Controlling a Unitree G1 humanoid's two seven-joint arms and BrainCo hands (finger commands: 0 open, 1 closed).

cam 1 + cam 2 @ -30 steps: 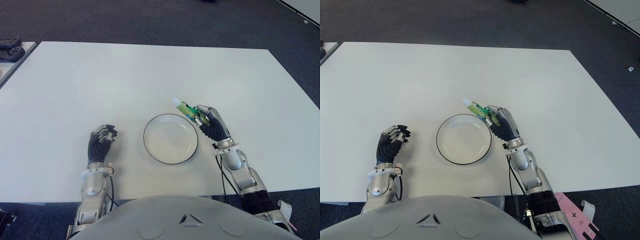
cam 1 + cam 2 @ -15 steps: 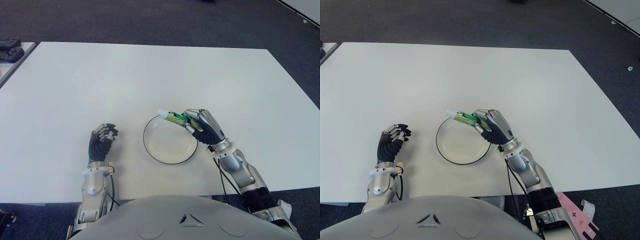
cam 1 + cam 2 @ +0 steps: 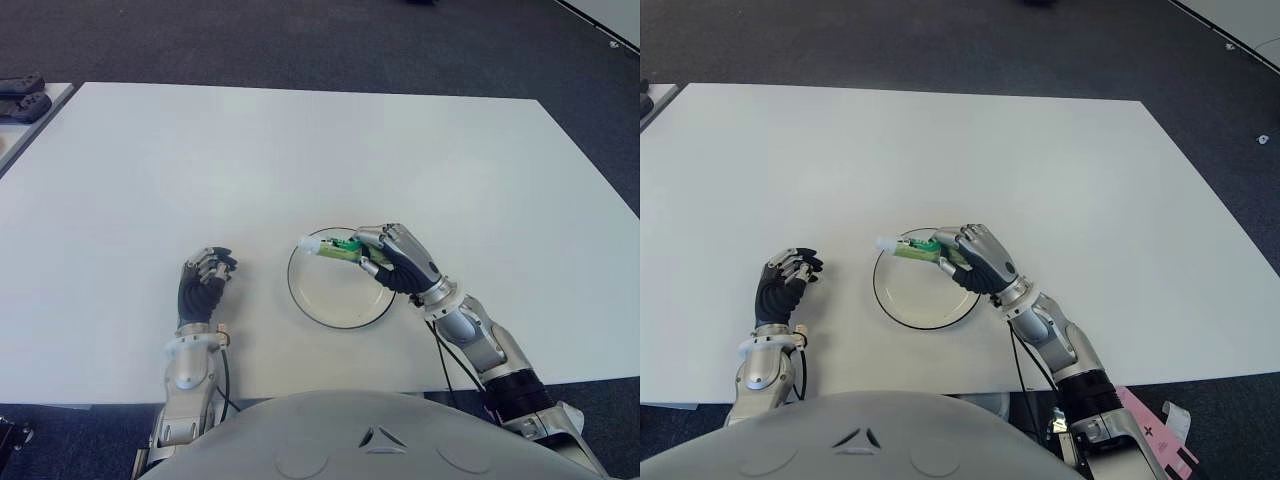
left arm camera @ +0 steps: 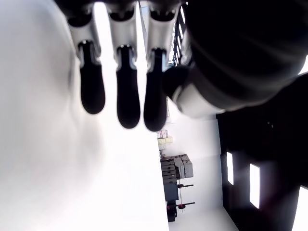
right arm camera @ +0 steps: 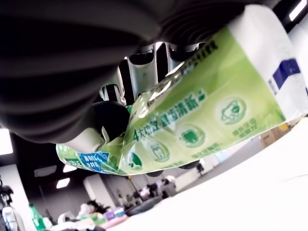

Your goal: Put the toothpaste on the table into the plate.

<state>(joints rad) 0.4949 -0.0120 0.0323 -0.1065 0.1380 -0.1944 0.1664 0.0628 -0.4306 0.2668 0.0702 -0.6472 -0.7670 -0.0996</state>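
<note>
My right hand (image 3: 385, 258) is shut on a green and white toothpaste tube (image 3: 335, 250) and holds it over the far part of the white, dark-rimmed plate (image 3: 325, 305), white cap pointing left. In the right wrist view the tube (image 5: 202, 125) fills the picture, pressed between my curled fingers, above the white surface. My left hand (image 3: 203, 280) shows on the white table (image 3: 250, 160) to the left of the plate, fingers curled, holding nothing.
A second table edge with dark objects (image 3: 20, 98) on it stands at the far left. Dark carpet surrounds the table.
My right hand has carried the toothpaste leftward and nearer, from beside the plate's far right rim to over the plate. The tube now points more to the left. The left hand has not moved.
</note>
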